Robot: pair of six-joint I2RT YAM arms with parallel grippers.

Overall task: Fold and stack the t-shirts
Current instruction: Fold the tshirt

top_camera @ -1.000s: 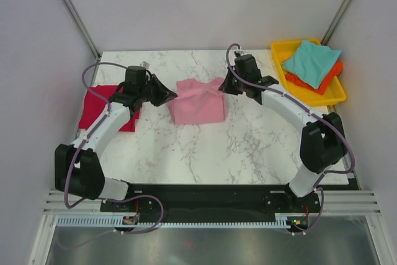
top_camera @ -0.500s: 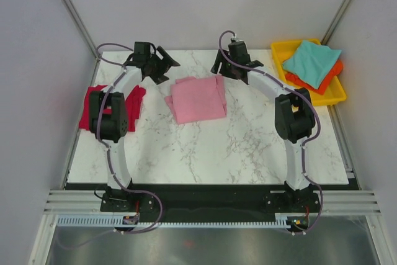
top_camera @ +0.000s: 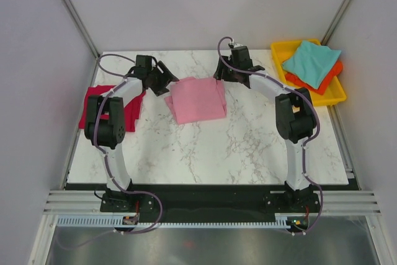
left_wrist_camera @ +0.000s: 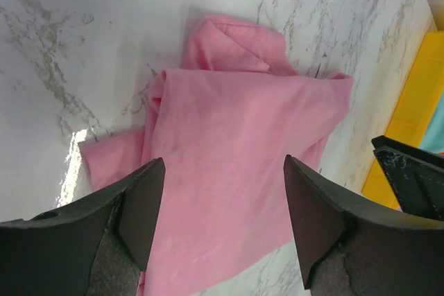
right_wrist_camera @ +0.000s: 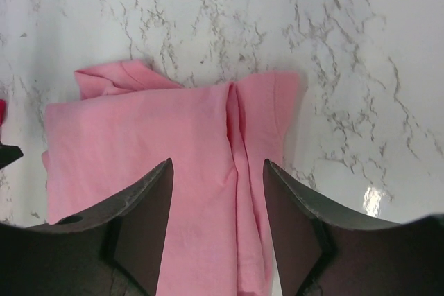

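The light pink t-shirt (top_camera: pixel 198 99) lies folded flat mid-table, with a lengthwise crease (right_wrist_camera: pixel 236 143) and a sleeve poking out at its far left corner (left_wrist_camera: pixel 232 39). My left gripper (top_camera: pixel 162 79) hovers open over the shirt's far left edge, with only pink cloth (left_wrist_camera: pixel 243 123) below the jaws (left_wrist_camera: pixel 222 164). My right gripper (top_camera: pixel 228 74) hovers open over the far right edge (right_wrist_camera: pixel 218 164), holding nothing. The crimson t-shirt (top_camera: pixel 92 100) lies at the table's left edge, partly under the left arm. The teal t-shirt (top_camera: pixel 310 60) lies on the orange one (top_camera: pixel 330 79).
The yellow tray (top_camera: pixel 335 98) at the back right corner holds the teal and orange shirts; its wall (left_wrist_camera: pixel 416 102) shows in the left wrist view. White marble table (top_camera: pixel 248 147) stretches in front of the pink shirt. Enclosure walls stand on both sides.
Both grippers were shut on the raised pink shirt; they carried its edge toward the far side, opened and let go. The shirt now lies flat, and both grippers have dipped slightly back over it.
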